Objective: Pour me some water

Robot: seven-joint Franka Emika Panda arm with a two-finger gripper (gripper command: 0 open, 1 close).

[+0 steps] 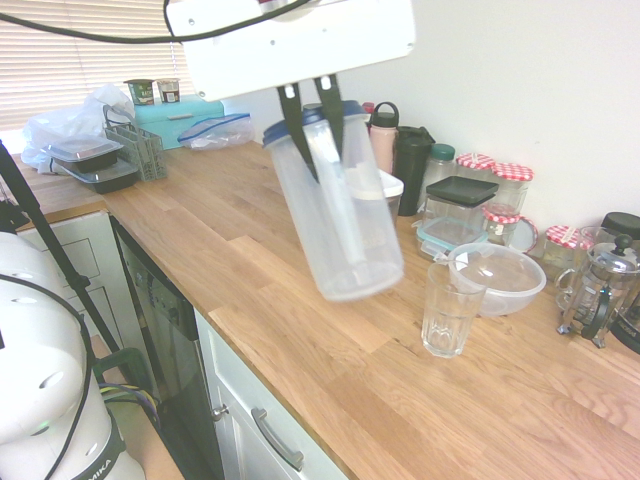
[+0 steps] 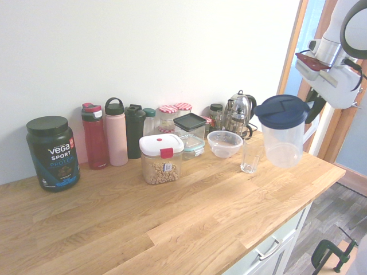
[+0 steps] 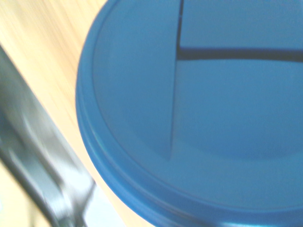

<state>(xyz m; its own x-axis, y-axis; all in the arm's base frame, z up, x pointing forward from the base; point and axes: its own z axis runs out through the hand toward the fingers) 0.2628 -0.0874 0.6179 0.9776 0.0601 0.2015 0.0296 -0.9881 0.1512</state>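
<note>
My gripper (image 1: pixel 310 112) is shut on the handle of a clear plastic pitcher (image 1: pixel 338 210) with a dark blue lid (image 2: pixel 281 110). The pitcher hangs in the air above the wooden counter, slightly tilted, its base close beside the drinking glass. I cannot make out water inside it. The empty clear glass (image 1: pixel 448 310) stands upright on the counter in front of a clear bowl; in the second exterior view the glass (image 2: pixel 250 157) is just left of the pitcher (image 2: pixel 284 143). The blue lid (image 3: pixel 213 118) fills the wrist view.
Behind the glass sit a clear bowl (image 1: pixel 500 275), a French press (image 1: pixel 598 290), lidded jars and several bottles (image 2: pixel 114 133) along the wall. A lidded container of cereal (image 2: pixel 161 159) and a black protein tub (image 2: pixel 51 152) stand further down. The counter edge (image 1: pixel 280 380) runs in front.
</note>
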